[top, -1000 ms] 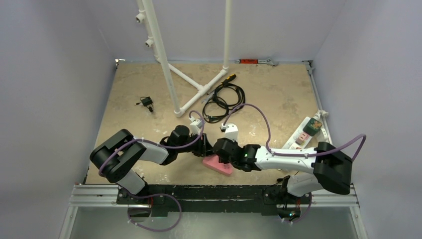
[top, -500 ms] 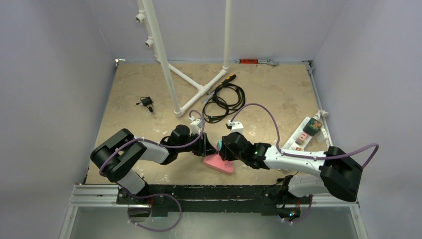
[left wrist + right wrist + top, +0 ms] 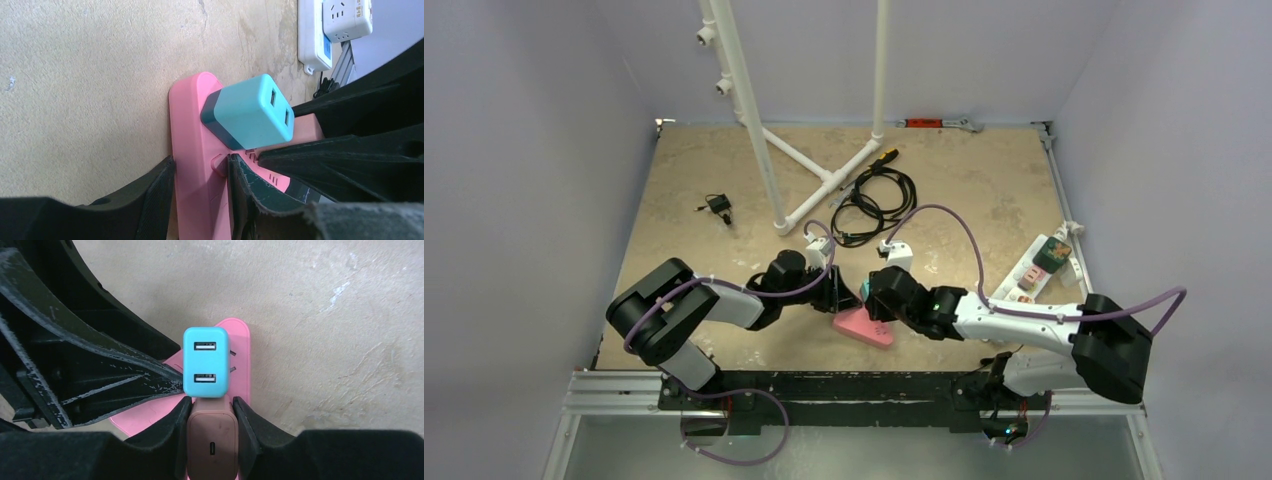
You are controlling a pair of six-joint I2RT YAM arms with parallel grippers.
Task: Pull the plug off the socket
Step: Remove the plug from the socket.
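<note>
- Top view: both arms meet at the near middle of the bench (image 3: pixel 724 180). The left pincer (image 3: pixel 837 292) and right pincer (image 3: pixel 873 300) crowd over the pink socket strip (image 3: pixel 867 331), which lies on the bench. The teal charger (image 3: pixel 865 291) peeks out between them. Jaw state is not readable from here.
- Left wrist view: the left pincer is clamped across the strip's width, one finger on each long edge, just beside the teal charger seated in the strip. The right pincer's fingers reach in from the right.
- Right wrist view: the right pincer is pinching a brown plug (image 3: pixel 212 442) by its two side faces. The plug sits in the strip right next to the teal charger. Whether the two touch, cannot tell.
- Judgement: the step in hand is extracting the brown plug while the left anchors the strip. The plug looks seated, so nothing is done yet.
- To do it well: pull straight out along the pin axis, with no twist. The left should press the strip down hard.
- Risks: the strip may lift with the plug or slip from the clamp, or a finger may snag the teal charger.
</note>
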